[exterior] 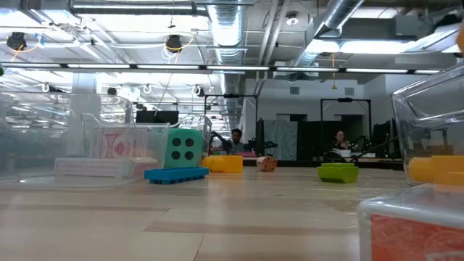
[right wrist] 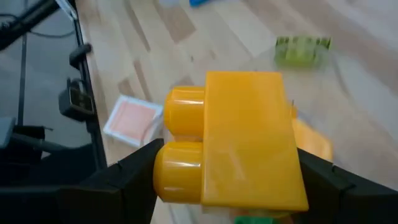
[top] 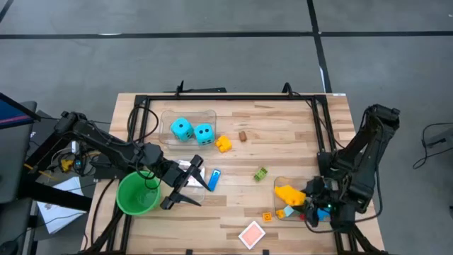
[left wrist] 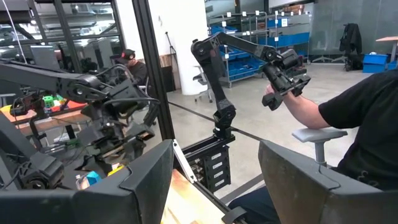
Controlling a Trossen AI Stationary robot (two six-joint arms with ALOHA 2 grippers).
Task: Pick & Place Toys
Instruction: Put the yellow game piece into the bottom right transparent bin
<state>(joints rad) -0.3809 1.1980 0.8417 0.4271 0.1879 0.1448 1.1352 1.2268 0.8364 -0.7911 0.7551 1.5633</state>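
My right gripper (right wrist: 230, 186) is shut on a yellow brick (right wrist: 239, 149) above the clear bin (top: 283, 185) at the table's near right; the brick also shows in the high view (top: 289, 193). My left gripper (top: 192, 182) is open and empty, pointing toward the table's right, beside the green cup (top: 138, 193). A blue brick (top: 214, 178) and a clear box of cards (exterior: 109, 154) lie just past it. Two cyan dice (top: 192, 130) sit in a clear bin at the far left. A yellow brick (top: 224, 144), a green brick (top: 261, 173), an orange brick (top: 267, 217) and a playing card (top: 252, 234) lie on the table. My right gripper pinches the yellow brick by its two opposite sides (right wrist: 287, 186) between its two fingers (right wrist: 127, 177), at the brick's near end. The brick's two round studs (right wrist: 180, 143) face sideways. It is lifted clear above the bin and the table.
A small brown piece (top: 242, 135) lies near the far yellow brick. A black frame (top: 233, 98) runs round the table's far and side edges. A person (left wrist: 348, 124) sits beyond the table's right side. Bare wood lies in the table's middle.
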